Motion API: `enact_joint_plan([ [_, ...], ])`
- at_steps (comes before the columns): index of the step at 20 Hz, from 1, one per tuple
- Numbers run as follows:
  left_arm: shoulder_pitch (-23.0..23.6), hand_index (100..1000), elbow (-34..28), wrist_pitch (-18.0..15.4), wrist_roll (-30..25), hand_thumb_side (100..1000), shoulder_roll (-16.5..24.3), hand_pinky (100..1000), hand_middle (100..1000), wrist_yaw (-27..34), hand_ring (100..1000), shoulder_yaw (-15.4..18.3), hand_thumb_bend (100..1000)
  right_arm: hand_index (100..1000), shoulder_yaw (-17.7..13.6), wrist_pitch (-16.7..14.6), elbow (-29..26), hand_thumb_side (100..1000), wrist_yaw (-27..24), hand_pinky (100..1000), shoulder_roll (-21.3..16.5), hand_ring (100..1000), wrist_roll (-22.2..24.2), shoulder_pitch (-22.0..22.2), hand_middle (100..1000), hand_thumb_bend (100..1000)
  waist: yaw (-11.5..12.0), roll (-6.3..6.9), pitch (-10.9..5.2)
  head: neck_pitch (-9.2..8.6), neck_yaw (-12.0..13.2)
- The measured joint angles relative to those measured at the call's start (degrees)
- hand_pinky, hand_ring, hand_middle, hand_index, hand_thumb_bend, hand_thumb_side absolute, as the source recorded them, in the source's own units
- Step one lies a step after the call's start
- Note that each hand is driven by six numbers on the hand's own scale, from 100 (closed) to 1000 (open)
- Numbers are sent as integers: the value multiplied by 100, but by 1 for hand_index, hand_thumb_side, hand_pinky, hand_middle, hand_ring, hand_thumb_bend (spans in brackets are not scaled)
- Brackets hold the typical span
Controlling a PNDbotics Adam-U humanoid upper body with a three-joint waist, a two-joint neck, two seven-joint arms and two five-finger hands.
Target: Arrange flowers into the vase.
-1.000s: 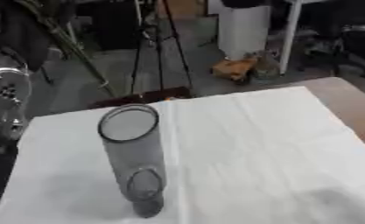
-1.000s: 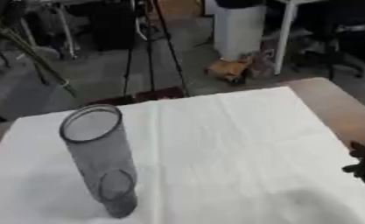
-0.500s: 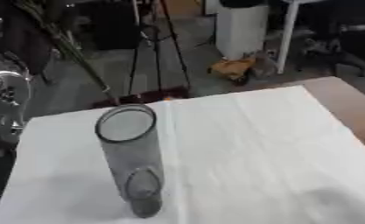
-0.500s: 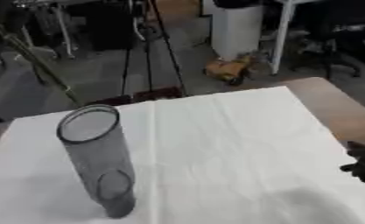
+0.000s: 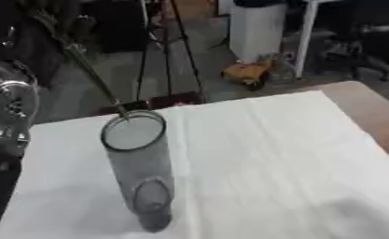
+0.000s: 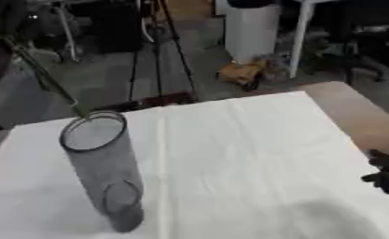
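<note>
Left eye view: I log a tall smoky glass vase (image 5: 140, 172), cylindrical, upright on the white cloth (image 5: 262, 154) over the table (image 5: 369, 112). A thin green flower stem (image 5: 87, 70) slants down from upper left, its tip at the vase's far rim. My left arm's silver joint (image 5: 5, 112) sits left of the vase; hand unseen.

Right eye view: right hand (image 6: 385, 175), well right of the vase; whether it is spread I cannot tell.
</note>
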Motion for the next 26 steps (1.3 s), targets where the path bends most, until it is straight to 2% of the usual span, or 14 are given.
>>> enact_joint_plan([
  [26, 144, 135, 59, 413, -234, 890, 155, 100, 100, 52, 100, -454, 367, 708, 0, 8, -1, 552, 0, 661, -1, 966, 3, 5, 389, 468, -13, 0, 0, 1, -50],
])
